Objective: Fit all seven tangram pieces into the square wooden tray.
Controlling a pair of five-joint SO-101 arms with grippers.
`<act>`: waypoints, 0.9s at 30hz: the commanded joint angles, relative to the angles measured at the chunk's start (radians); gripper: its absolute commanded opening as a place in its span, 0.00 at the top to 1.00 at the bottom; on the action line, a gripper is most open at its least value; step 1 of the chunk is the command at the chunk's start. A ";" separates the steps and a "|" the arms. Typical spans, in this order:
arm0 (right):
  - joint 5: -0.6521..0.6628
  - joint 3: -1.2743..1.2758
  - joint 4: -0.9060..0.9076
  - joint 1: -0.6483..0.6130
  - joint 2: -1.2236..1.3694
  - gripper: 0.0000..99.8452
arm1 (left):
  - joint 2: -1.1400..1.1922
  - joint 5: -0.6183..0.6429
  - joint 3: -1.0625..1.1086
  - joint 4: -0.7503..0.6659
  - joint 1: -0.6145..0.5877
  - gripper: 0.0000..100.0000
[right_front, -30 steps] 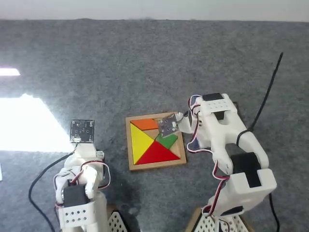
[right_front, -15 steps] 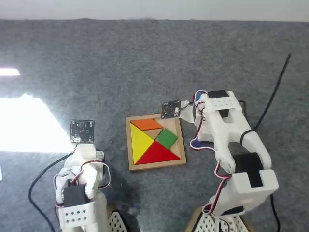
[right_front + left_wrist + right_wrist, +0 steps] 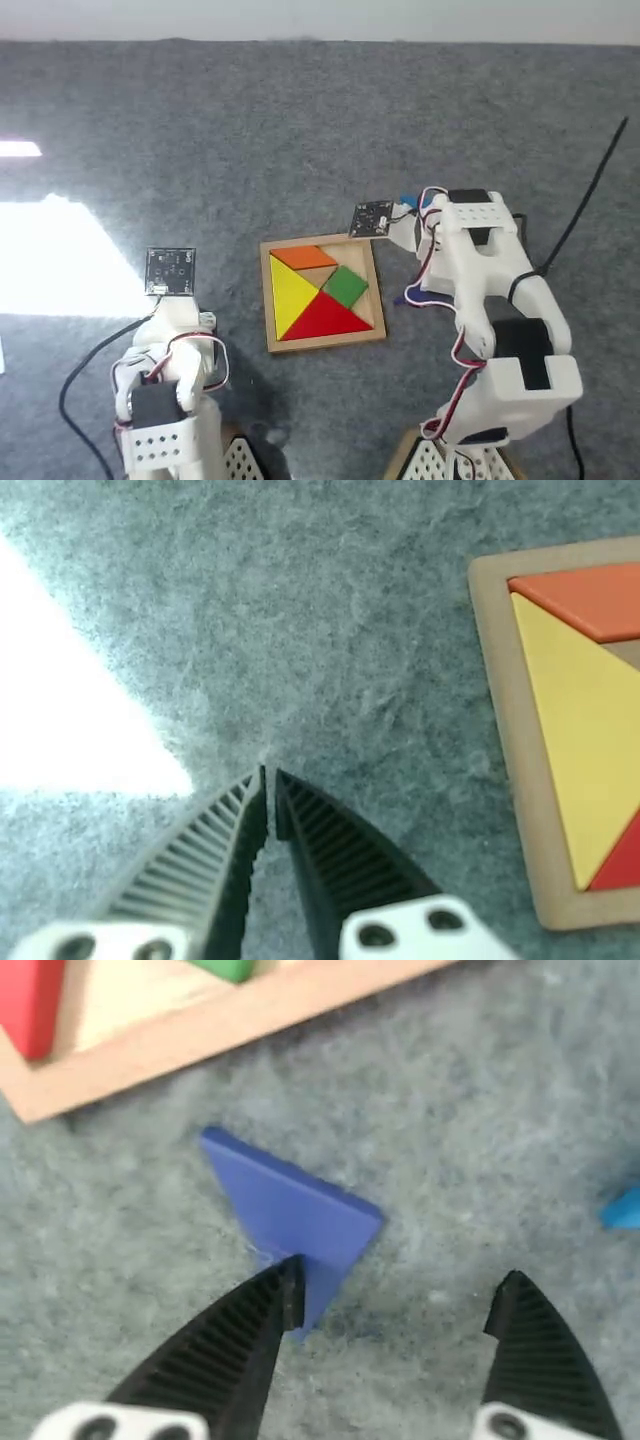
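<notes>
The square wooden tray lies mid-table holding an orange piece, a yellow triangle, a red triangle and a green square. The right arm stands just past the tray's right side. In its wrist view my right gripper is open over the felt, one fingertip touching the edge of a dark blue triangle that lies flat beside the tray's rim. My left gripper is shut and empty, over bare felt left of the tray.
A light blue piece shows at the edge of the right wrist view, and a small blue bit shows by the right arm. The left arm is folded at the front left. Grey felt covers the table.
The right gripper has drawn off the tray to the right, leaving the green square lying in the tray. The left arm has not moved.
</notes>
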 commanded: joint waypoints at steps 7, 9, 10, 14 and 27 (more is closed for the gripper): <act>0.023 0.055 0.137 -0.094 -0.194 0.69 | -0.018 0.002 -0.013 0.003 -0.009 0.99; 0.025 0.092 0.107 -0.104 -0.217 0.69 | -0.018 0.002 -0.013 0.003 -0.009 0.99; 0.025 0.120 0.073 -0.105 -0.219 0.69 | -0.018 0.002 -0.013 0.003 -0.009 0.99; 0.025 0.216 -0.088 -0.108 -0.186 0.69 | -0.018 0.002 -0.013 0.003 -0.009 0.99; 0.026 0.158 -0.159 -0.097 -0.084 0.69 | -0.018 0.002 -0.013 0.003 -0.009 0.99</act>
